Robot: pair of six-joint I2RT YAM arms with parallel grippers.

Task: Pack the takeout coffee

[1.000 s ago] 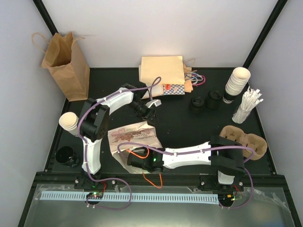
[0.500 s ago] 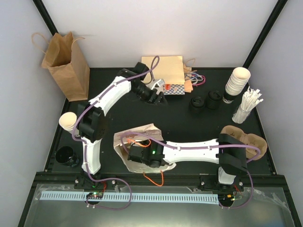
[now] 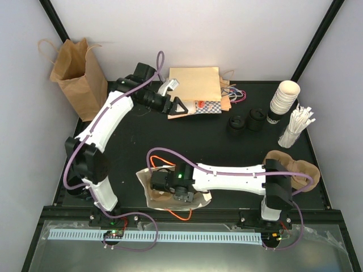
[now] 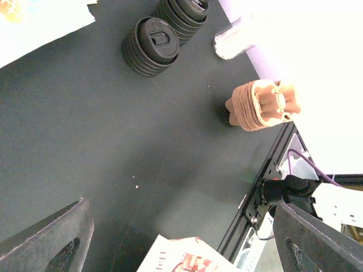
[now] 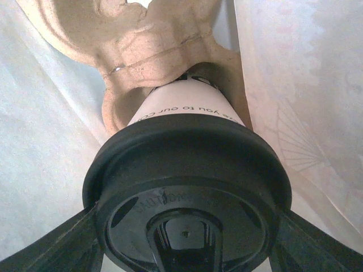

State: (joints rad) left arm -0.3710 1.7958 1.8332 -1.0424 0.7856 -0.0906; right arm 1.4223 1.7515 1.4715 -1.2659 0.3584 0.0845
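Right gripper (image 5: 184, 238): the two fingers stand far apart, one on each side of the takeout coffee (image 5: 187, 122), each against the rim of its black lid (image 5: 187, 170). The cup is gripped. The wrist camera looks straight onto the lid, with the printed cream wall of the cup running away from the tool. Beyond the lid, the cup's far end sits in a moulded pulp carrier (image 5: 147, 45). Cup, carrier and fingers are all enclosed by the thin walls of a white paper bag (image 5: 45, 141). In the overhead view this bag lies on the table (image 3: 227, 153) at its near edge.

Left gripper (image 4: 180, 204): jaws spread wide, nothing between them. It hangs clear above the table. Directly ahead of the fingers is bare black surface. Farther ahead lie two stacks of loose black lids (image 4: 152, 45), with a stack of pulp carriers (image 4: 261, 105) off to one side. Overhead, this gripper is beside the flat kraft bags (image 3: 193, 85).
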